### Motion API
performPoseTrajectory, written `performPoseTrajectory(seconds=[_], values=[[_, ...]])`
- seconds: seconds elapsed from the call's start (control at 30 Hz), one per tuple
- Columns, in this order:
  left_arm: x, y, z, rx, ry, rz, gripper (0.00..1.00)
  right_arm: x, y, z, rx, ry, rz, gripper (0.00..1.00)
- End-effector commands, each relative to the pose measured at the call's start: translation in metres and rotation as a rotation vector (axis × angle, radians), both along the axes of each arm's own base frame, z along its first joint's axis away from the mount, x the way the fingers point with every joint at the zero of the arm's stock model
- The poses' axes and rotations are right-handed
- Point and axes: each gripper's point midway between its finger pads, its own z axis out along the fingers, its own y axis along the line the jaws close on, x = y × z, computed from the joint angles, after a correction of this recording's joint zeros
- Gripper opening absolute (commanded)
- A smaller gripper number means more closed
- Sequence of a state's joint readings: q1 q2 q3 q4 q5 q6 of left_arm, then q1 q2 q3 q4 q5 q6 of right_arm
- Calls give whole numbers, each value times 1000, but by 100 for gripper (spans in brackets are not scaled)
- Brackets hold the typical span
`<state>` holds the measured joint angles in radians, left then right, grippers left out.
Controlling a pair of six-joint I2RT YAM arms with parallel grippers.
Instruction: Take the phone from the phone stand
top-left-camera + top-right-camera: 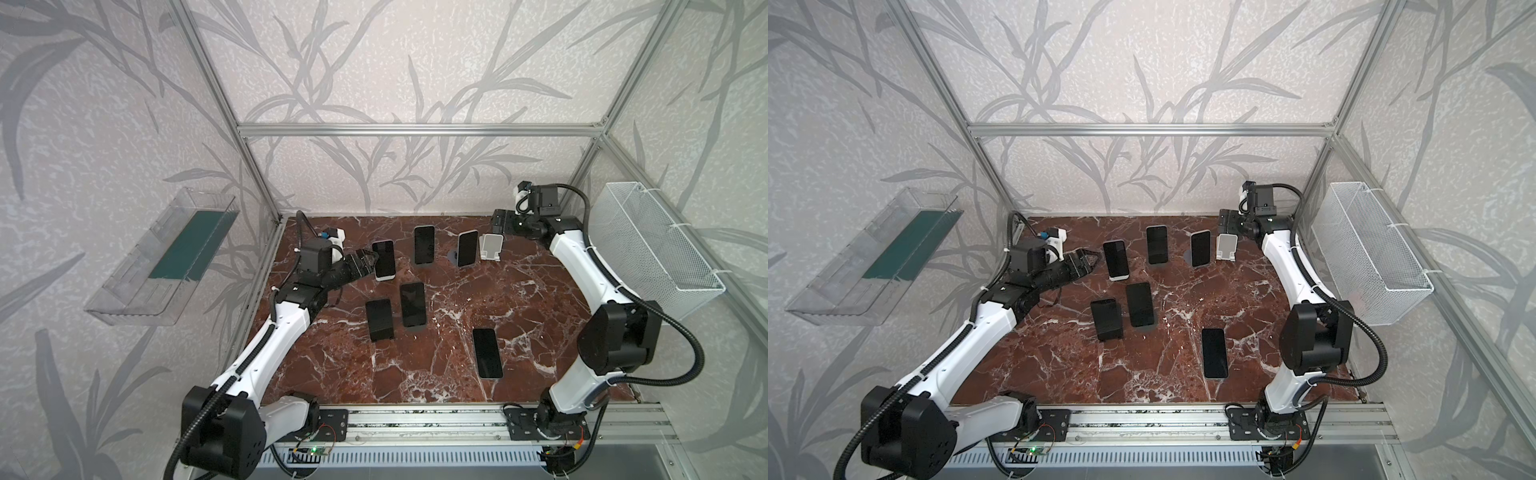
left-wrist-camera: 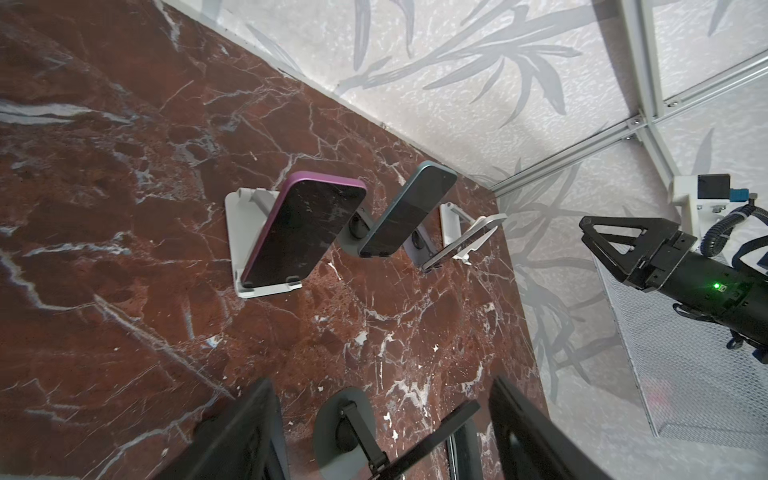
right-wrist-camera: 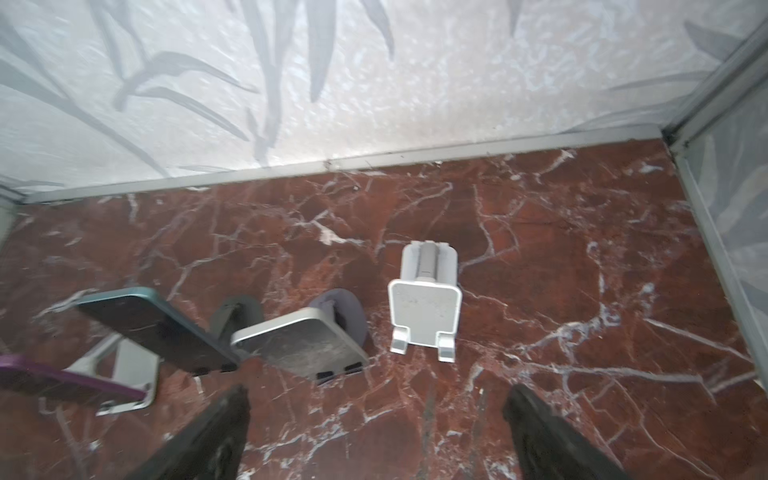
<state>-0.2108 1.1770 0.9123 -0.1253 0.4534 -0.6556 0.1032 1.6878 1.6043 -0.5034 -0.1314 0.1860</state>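
The left tool (image 1: 367,262) hangs above the tabletop (image 1: 540,324) at the rear left, jaws parted with nothing between them, pointing rightward. Just beside its tips in a top view, and ahead of its fingers (image 2: 257,419) in the wrist view, stands the purple phone (image 1: 383,259). It leans back on its white stand (image 2: 237,249) with its lower end in the stand's lip. Its long axis runs from that lip up toward the rear wall (image 1: 415,178), so the tool faces the left long edge. The tool looks raised, so the true gap is hard to judge. The right tool (image 3: 378,392), jaws wide and empty, is at the rear right by an empty stand (image 1: 491,246), well apart from this phone. The left arm looks the nearer for the lift.
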Motion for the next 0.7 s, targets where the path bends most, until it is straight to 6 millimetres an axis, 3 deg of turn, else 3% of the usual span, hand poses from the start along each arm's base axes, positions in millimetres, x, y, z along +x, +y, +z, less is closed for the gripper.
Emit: performPoseTrajectory(seconds=[0.0, 0.1, 0.2, 0.4, 0.67], values=[[-6, -15, 26, -90, -83, -68, 81, -15, 44, 1, -7, 1, 153, 98], [-8, -26, 35, -162, -105, -116, 81, -17, 59, -10, -97, 21, 187, 100], [-11, -34, 41, -202, -124, -156, 81, -5, 68, -24, -81, 42, 190, 99], [-20, -46, 53, -230, -166, -224, 81, 25, 74, -44, -92, 92, 186, 99], [-26, -48, 62, -234, -220, -230, 81, 38, 74, -75, -163, 149, 187, 99]])
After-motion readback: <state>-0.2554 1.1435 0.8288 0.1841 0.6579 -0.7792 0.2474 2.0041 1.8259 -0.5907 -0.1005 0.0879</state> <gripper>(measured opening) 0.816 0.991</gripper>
